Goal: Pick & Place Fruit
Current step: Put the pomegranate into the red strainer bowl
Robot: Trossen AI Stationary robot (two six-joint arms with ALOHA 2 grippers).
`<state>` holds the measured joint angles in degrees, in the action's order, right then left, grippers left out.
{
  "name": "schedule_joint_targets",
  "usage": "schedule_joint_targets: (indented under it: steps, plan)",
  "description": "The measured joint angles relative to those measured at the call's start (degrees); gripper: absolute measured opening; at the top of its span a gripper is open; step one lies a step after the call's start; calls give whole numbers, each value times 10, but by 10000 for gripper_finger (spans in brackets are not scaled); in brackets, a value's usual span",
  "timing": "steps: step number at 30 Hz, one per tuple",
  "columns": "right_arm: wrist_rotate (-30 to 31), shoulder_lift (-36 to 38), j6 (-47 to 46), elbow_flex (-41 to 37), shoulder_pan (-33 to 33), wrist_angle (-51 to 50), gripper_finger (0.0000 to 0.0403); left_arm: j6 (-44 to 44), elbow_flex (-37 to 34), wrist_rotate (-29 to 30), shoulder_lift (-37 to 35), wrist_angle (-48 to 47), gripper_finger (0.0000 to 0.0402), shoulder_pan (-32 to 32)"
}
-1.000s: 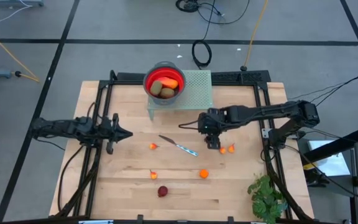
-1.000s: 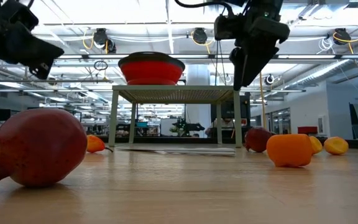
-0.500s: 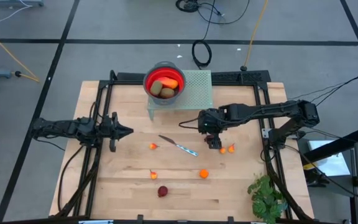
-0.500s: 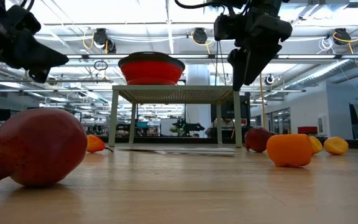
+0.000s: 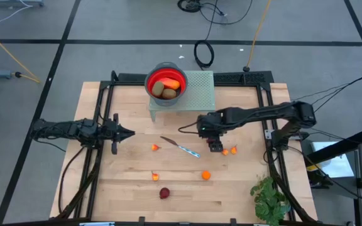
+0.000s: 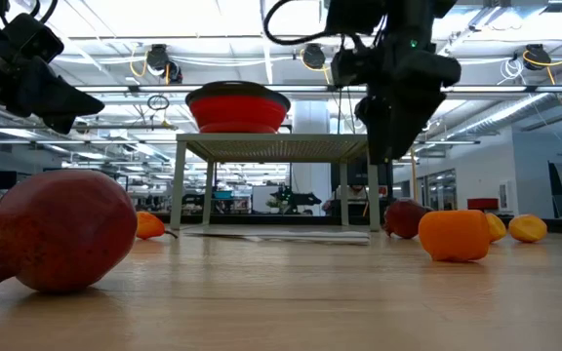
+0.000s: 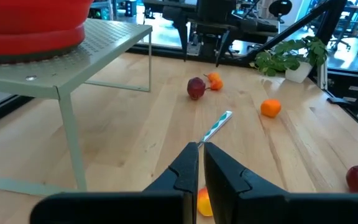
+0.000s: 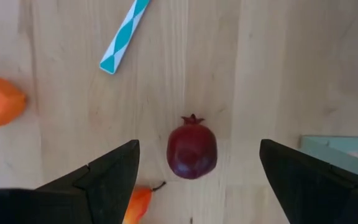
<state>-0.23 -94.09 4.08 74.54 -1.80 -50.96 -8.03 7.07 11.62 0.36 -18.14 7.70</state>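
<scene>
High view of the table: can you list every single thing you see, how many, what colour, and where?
table: one, pale wood, under everything
stand: one, pale green, at the table's far edge
bowl: one, red, on the stand
oval fruits: two, olive-brown, in the bowl
long fruit: one, red-orange, in the bowl
small fruits: about five, orange, scattered on the table
round fruits: two, dark red, one near the front edge, one under the right gripper
knife: one, silver, mid-table
plant: one, green, front right corner
left gripper: black, shut, above the table's left side
right gripper: black, open, over a dark red fruit
</scene>
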Motion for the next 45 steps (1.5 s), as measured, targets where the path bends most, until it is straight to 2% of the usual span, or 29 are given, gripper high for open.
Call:
schedule_joint_targets:
  steps: [17, 22, 35, 45]
  plan:
    - [-13, -74, 16, 0, 6, -10, 327, 0, 0, -2, 0, -14, 26, 0]
    - [16, -91, 17, 0, 8, -12, 327, -1, 0, -2, 0, -35, 26, 0]
    - [17, -93, 13, -70, 14, 19, 327, 0, 0, -2, 0, -36, 26, 0]
    - [31, -93, 13, -72, 14, 68, 327, -4, 0, -2, 0, -35, 26, 0]
